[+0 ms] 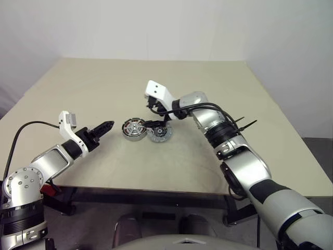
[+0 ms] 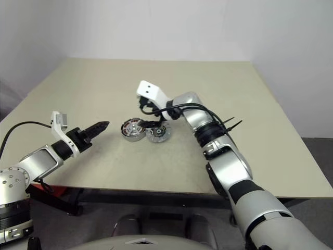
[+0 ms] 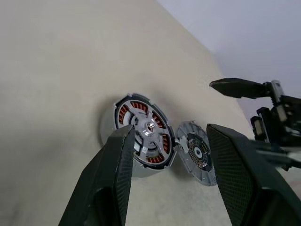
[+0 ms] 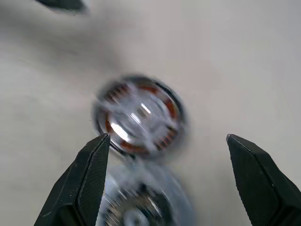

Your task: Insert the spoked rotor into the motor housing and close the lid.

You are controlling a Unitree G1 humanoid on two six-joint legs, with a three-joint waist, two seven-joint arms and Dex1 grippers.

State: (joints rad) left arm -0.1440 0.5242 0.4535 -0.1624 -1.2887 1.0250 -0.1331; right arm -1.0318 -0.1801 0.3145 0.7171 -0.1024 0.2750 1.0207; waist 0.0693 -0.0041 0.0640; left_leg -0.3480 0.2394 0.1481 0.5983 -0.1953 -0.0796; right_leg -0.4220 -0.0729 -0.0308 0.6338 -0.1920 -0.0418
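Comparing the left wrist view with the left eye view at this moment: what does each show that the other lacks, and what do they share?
Left wrist view alone: the copper windings behind a silver spoked face, seen close between the left gripper's open fingers.

Left eye view alone: the whole table, both arms, and the cable trailing from the left arm.

Both: the wound motor part lying beside a flatter grey disc on the table, with the open right gripper nearby.

The left hand (image 3: pixel 171 181) has its two black fingers spread, framing the assembly on the beige desk (image 3: pixel 56 70). The spoked rotor (image 3: pixel 143 131), copper windings visible, sits under a silver spoked part. A flat grey disc (image 3: pixel 197 153) lies touching it. The right hand (image 3: pixel 263 110) hovers beyond.
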